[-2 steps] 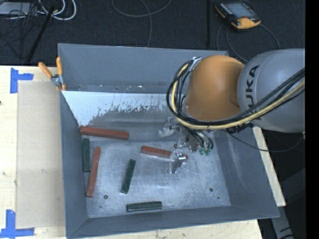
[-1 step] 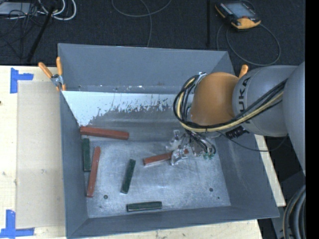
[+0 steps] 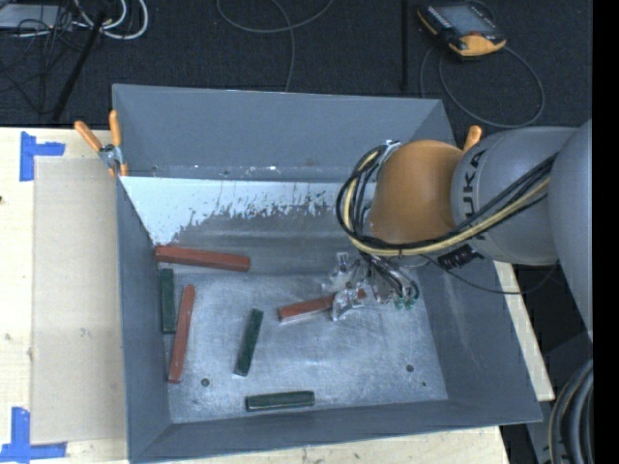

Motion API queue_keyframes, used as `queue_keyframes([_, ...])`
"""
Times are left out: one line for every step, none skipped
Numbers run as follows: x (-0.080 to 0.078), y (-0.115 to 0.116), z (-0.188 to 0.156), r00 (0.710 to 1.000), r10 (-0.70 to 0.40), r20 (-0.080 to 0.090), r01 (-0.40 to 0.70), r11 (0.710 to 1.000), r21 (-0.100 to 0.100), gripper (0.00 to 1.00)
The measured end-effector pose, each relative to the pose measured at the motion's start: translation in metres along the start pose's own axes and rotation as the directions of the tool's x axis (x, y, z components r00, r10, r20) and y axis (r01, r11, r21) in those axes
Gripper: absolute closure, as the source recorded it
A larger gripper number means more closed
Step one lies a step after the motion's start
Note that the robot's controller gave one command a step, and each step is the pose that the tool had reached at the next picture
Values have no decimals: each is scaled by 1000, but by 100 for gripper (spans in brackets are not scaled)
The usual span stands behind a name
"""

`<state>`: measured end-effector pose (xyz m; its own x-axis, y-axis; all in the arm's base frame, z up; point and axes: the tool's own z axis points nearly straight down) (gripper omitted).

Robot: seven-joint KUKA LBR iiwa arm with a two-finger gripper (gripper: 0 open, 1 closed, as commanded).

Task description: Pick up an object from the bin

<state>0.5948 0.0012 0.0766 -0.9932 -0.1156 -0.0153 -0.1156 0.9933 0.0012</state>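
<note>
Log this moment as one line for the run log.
gripper: at right end of red-brown bar | place: bin middle | grasp: unclear | nearest other: dark green bar

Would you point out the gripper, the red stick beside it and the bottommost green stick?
gripper (image 3: 346,296): camera view, its tip.
red stick (image 3: 302,310): camera view, its middle.
bottommost green stick (image 3: 280,401): camera view, its middle.

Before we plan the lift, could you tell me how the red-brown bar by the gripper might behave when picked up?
The red-brown bar looks straight and flat-sided, so probably stiff and unlikely to roll. The gripper sits at one end; lifted from there it may tilt or pivot. Slim, so likely light.
</note>
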Motion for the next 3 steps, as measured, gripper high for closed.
queue_keyframes([1, 0, -2, 1000, 1, -1, -1, 1000, 0, 100])
queue_keyframes([-14, 5, -38, 997, -78, -11, 78, 997, 1, 100])
queue_keyframes([17, 2, -151, 1000, -17, -14, 17, 1000, 0, 100])
